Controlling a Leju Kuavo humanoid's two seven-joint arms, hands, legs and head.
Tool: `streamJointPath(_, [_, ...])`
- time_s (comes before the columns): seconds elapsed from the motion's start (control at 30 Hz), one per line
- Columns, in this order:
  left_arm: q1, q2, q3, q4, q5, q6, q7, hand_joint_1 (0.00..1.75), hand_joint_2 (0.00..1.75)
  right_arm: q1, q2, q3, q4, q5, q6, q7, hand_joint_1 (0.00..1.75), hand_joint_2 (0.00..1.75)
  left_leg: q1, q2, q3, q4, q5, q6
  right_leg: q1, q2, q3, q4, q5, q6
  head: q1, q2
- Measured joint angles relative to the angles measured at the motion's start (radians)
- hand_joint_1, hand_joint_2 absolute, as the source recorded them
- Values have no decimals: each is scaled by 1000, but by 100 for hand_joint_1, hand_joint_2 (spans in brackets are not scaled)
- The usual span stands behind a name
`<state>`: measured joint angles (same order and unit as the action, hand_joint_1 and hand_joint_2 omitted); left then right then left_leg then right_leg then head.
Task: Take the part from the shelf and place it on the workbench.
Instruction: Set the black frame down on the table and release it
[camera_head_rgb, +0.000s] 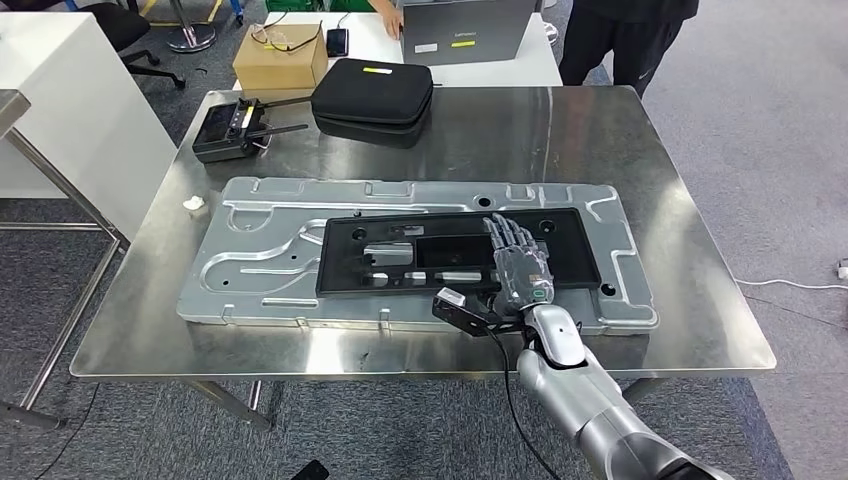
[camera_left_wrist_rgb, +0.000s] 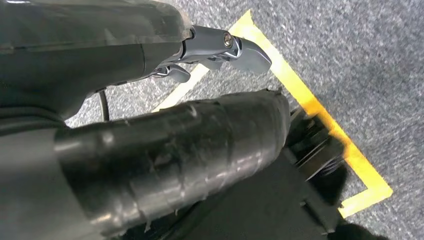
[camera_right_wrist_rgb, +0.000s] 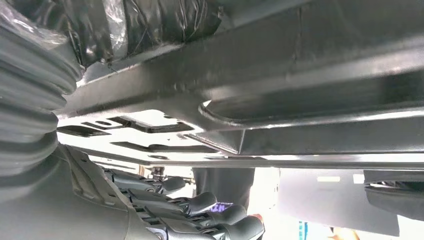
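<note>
A flat black frame-like part (camera_head_rgb: 420, 255) lies on a large silver stamped panel (camera_head_rgb: 250, 260) in the middle of the steel workbench (camera_head_rgb: 600, 150). My right hand (camera_head_rgb: 517, 265) hovers over the right portion of the black part, fingers stretched out flat and holding nothing. Whether it touches the part is unclear. In the right wrist view its fingers (camera_right_wrist_rgb: 210, 202) lie straight, apart from the metal surfaces close by. My left hand (camera_left_wrist_rgb: 220, 50) hangs by my side over grey carpet with nothing in it.
At the bench's far edge sit a black zip case (camera_head_rgb: 373, 95) and a handheld controller (camera_head_rgb: 232, 130). Behind are a cardboard box (camera_head_rgb: 281, 55), a laptop (camera_head_rgb: 465, 28) and a standing person (camera_head_rgb: 630, 35). A white table (camera_head_rgb: 70, 100) stands left. Yellow floor tape (camera_left_wrist_rgb: 310, 105) lies below.
</note>
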<state>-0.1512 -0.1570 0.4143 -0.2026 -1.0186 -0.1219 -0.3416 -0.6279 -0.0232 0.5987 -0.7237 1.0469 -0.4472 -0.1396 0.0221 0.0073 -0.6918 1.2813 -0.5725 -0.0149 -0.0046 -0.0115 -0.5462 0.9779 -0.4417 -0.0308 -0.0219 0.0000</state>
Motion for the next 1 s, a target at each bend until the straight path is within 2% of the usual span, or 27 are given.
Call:
streamJointPath(0.03, [2, 0, 0, 0, 0, 0, 0, 0, 0, 0, -6, 0, -16, 1, 8, 5, 0, 175, 0, 0, 11, -25, 26, -1, -1, 0, 0, 3, -2, 1, 0, 0])
streamJointPath(0.1, [2, 1, 0, 0, 0, 2, 0, 0, 0, 1, -18, 1, -47, 2, 17, 13, 0, 175, 2, 1, 68, -151, 96, 1, -2, 0, -3, 16, -10, 9, 0, 0])
streamJointPath(0.13, [2, 1, 0, 0, 1, 3, 0, 0, 0, 1, -25, 1, -62, 2, 20, 16, 0, 175, 1, 1, 93, -210, 118, 3, 0, 0, -8, 26, -16, 15, 0, 0])
streamJointPath(0.17, [1, 1, 0, 0, 1, 4, -1, 0, 0, 1, -34, 1, -77, 3, 22, 18, 0, 175, 0, 0, 107, -245, 126, 6, 2, 0, -14, 34, -19, 20, 1, 0])
streamJointPath(0.27, [6, 2, 0, 0, 3, 4, -2, 0, 0, 2, -63, 0, -128, 4, 38, 26, 0, 175, -4, -1, 103, -256, 123, 25, 3, 0, -28, 43, -21, 36, 2, 0])
streamJointPath(0.33, [8, 3, 0, 0, 3, 6, -4, 0, 0, 3, -85, 0, -168, 5, 57, 32, 0, 175, -3, 0, 102, -260, 127, 39, -2, 3, -42, 73, -43, 47, 2, 0])
streamJointPath(0.37, [7, 3, 0, 0, 3, 6, -5, 0, 0, 2, -95, 0, -185, 6, 63, 34, 0, 175, -2, 0, 102, -262, 129, 45, -3, 4, -61, 115, -68, 52, 2, 0])
streamJointPath(0.43, [7, 3, 0, 0, 4, 7, -7, 0, 0, 4, -111, -1, -215, 7, 71, 41, 0, 175, -3, 0, 101, -262, 129, 50, -6, 6, -121, 244, -129, 59, 2, 0])
streamJointPath(0.47, [7, 3, 0, 0, 4, 7, -8, 0, 0, 6, -119, -1, -227, 8, 74, 44, 0, 175, -4, -1, 101, -262, 128, 51, -6, 7, -149, 298, -146, 60, 2, 0])
streamJointPath(0.5, [8, 3, 0, 0, 5, 7, -9, 0, 0, 8, -127, -1, -240, 9, 78, 46, 0, 175, -4, -2, 101, -262, 128, 51, -7, 7, -165, 324, -145, 60, 2, 0])
streamJointPath(0.53, [9, 3, 0, 0, 6, 8, -9, 0, 0, 9, -136, -1, -253, 10, 80, 48, 0, 175, -4, -4, 101, -262, 127, 51, -8, 7, -163, 310, -124, 59, 2, 0])
streamJointPath(0.6, [9, 3, 0, 0, 7, 8, -11, 0, 0, 8, -150, -3, -280, 12, 82, 50, 0, 175, -4, -8, 105, -262, 126, 49, -7, 7, -112, 184, -47, 49, 2, 0])
streamJointPath(0.63, [9, 2, 0, 0, 8, 8, -12, 0, 0, 6, -156, -4, -292, 12, 83, 52, 0, 175, -6, -9, 106, -261, 125, 47, -3, 8, -83, 118, -19, 44, 2, 0])
streamJointPath(0.67, [9, 1, 0, 0, 9, 8, -13, 0, 0, 5, -162, -4, -304, 13, 84, 53, 0, 175, -6, -9, 105, -261, 124, 43, 0, 8, -63, 71, -3, 39, 2, 0])
streamJointPath(0.73, [9, 0, 1, 0, 11, 9, -14, 0, 0, 5, -170, -5, -324, 14, 86, 57, 0, 175, -8, -9, 103, -263, 125, 34, 6, 9, -53, 45, -4, 33, 2, 0])
streamJointPath(0.8, [9, 0, 1, 0, 12, 10, -14, 0, 0, 6, -175, -6, -340, 15, 86, 59, 0, 175, -8, -9, 102, -263, 121, 22, 1, 9, -51, 36, 0, 23, 2, 0])
streamJointPath(0.83, [9, 0, 1, 0, 13, 10, -14, 0, 0, 5, -177, -7, -347, 16, 87, 59, 0, 175, -9, -9, 96, -248, 109, 18, -2, 9, -48, 31, 3, 17, 1, 0])
streamJointPath(0.87, [9, 0, 1, 0, 13, 10, -15, 0, 0, 5, -178, -7, -353, 16, 87, 59, 0, 175, -9, -9, 82, -215, 88, 14, -5, 8, -45, 26, 5, 12, 1, 0])
streamJointPath(0.93, [10, 1, 1, 0, 13, 10, -15, 0, 0, 5, -179, -8, -358, 16, 88, 59, 0, 175, -8, -9, 22, -88, 24, 9, -4, 6, -45, 25, 5, 5, 0, 0])
streamJointPath(0.97, [11, 1, 1, 0, 13, 10, -15, 0, 0, 6, -179, -8, -359, 16, 90, 59, 0, 175, -8, -9, -9, -24, 1, 8, -3, 6, -45, 26, 4, 3, 0, 0])
streamJointPath(1.0, [12, 1, 1, 0, 13, 10, -15, 0, 0, 8, -179, -8, -360, 16, 92, 59, 0, 175, -8, -9, -30, 15, -6, 7, -2, 7, -45, 27, 3, 3, 0, 0])
